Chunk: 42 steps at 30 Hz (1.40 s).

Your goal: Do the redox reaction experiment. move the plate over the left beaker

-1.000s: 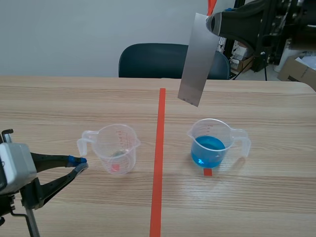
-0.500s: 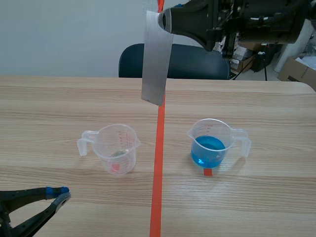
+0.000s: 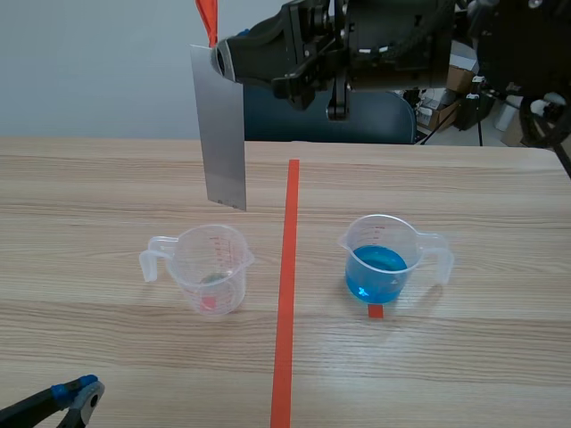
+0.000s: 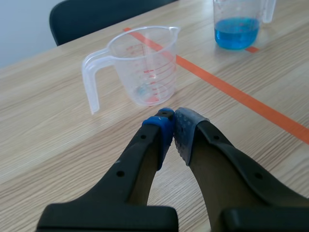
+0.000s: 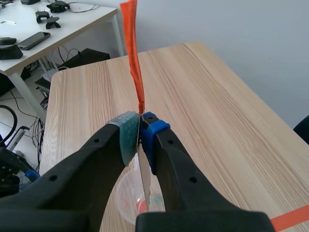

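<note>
Right hand [image 3: 219,62], clamped on the plate [image 3: 223,134], has carried it above the left beaker [image 3: 211,267]; positioning appears nearly complete.

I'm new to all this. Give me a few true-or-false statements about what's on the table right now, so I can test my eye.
1. The right gripper grips the metal plate by its top. True.
2. The plate's lower end sits in the left beaker. False: it hangs in the air above it.
3. The blue liquid is in the left beaker. False: it is in the right beaker.
4. The left gripper is shut on nothing. True.
</note>
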Each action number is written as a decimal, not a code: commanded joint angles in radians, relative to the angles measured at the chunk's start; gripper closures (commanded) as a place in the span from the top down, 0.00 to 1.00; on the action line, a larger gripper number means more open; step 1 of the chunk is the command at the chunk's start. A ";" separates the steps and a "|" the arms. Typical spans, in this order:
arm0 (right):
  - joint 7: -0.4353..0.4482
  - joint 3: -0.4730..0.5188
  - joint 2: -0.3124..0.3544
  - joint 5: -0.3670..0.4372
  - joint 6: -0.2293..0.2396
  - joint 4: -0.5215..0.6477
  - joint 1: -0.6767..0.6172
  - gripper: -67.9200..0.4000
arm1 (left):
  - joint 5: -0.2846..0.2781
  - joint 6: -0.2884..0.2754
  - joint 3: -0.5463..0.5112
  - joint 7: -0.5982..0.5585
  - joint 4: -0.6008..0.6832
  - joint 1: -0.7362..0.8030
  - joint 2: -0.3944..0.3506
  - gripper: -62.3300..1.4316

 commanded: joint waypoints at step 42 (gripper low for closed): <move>-0.184 0.021 -0.249 -0.158 -0.022 0.010 0.020 0.01 | -0.121 -0.002 -0.053 -0.432 -0.151 -0.003 0.085 1.00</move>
